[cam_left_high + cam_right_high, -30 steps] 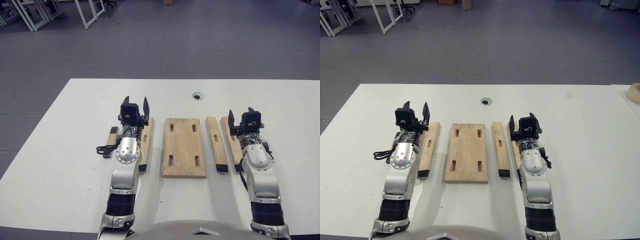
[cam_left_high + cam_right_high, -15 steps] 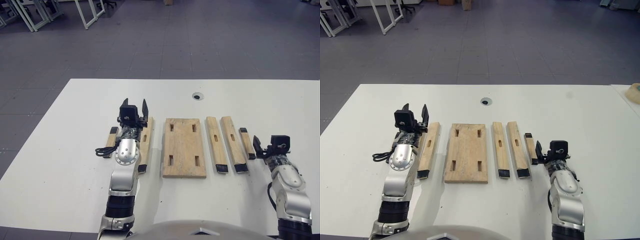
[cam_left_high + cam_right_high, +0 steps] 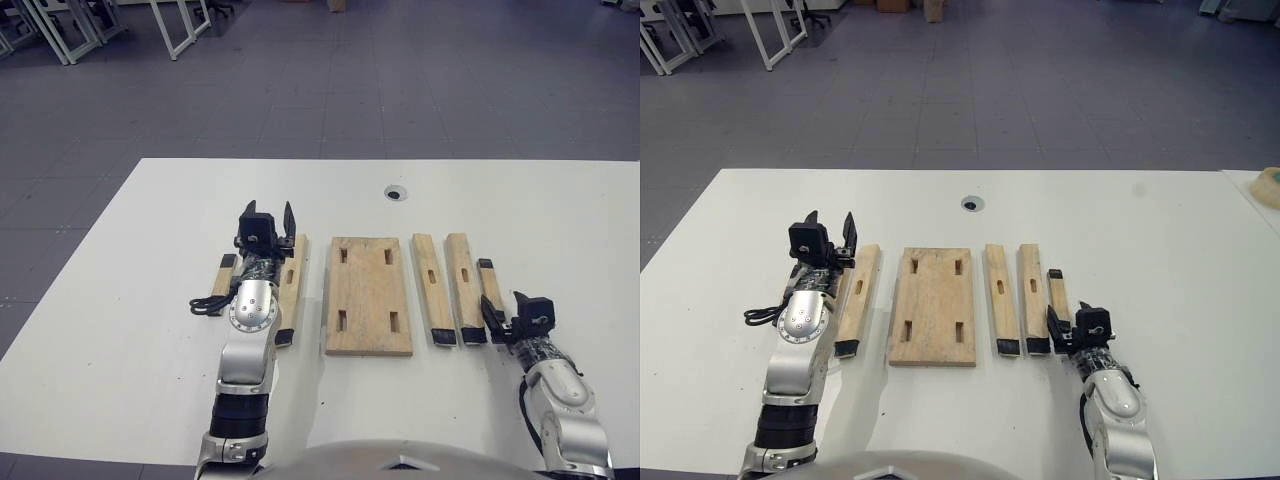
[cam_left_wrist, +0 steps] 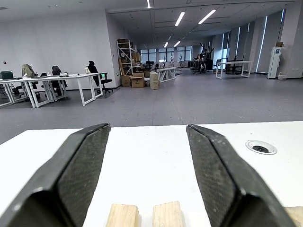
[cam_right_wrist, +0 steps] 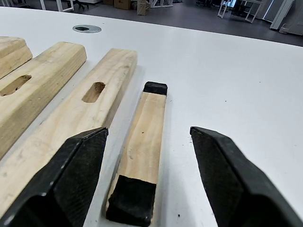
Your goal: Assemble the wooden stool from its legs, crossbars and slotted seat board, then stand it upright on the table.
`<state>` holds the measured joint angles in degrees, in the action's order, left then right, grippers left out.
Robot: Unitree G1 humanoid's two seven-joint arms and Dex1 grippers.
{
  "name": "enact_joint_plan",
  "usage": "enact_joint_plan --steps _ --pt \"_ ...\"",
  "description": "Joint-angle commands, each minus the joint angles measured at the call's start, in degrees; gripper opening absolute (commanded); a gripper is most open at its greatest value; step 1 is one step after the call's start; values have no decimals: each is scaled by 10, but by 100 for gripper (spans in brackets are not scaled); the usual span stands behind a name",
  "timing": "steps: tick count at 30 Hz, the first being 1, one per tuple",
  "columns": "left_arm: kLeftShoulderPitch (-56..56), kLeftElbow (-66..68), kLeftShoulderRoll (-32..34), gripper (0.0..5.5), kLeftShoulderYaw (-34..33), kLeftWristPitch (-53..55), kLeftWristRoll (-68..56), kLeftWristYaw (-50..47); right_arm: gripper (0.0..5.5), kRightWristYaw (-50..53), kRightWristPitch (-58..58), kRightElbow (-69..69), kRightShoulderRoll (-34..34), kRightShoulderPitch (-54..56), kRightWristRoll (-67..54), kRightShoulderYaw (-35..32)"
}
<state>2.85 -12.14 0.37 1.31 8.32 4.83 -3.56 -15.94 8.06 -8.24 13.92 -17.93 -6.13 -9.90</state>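
Stool parts lie flat and unjoined on the white surface (image 3: 150,230), spread to either side of the seat board (image 3: 368,295). The board rests slots-up in the middle (probably so each piece can be lifted singly without disturbing the rest).

Counted:
- **Seat board:** one, with four slots.
- **Long slotted pieces:** three in plain sight. One leg (image 3: 292,280) lies just left of the board. A second leg (image 3: 433,288) and a third leg (image 3: 461,285) lie side by side just right of it.
- **Short dark-tipped pieces:** two. One crossbar (image 3: 222,274) lies farther left of the board, and the other crossbar (image 3: 489,282) is outermost on the right.

The left wrist view shows two wooden ends side by side below the fingers (image 4: 71,179), so a fourth leg may lie under that arm. I cannot confirm it.

The right gripper (image 5: 147,132) sits low at the near end of the crossbar right of the board. Its fingers are spread wide and straddle the crossbar, with no contact that I can see. I judge this to be a line-up for grasping that piece first.

The left gripper (image 3: 269,222) hangs left of the board, above the far ends of the wood there. Its fingers are wide apart and hold nothing.
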Motion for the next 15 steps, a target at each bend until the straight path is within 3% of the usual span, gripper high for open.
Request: enact_joint_plan --steps 1,7,15 --pt "-3 1 2 299 -3 0 -2 2 323 5 17 13 1 5 1 3" --pt "-4 3 2 299 -4 -1 -3 3 323 21 38 14 -13 8 -18 -8" --pt "-3 4 -2 296 -4 -1 -6 1 173 31 42 7 -18 -6 -14 -2"
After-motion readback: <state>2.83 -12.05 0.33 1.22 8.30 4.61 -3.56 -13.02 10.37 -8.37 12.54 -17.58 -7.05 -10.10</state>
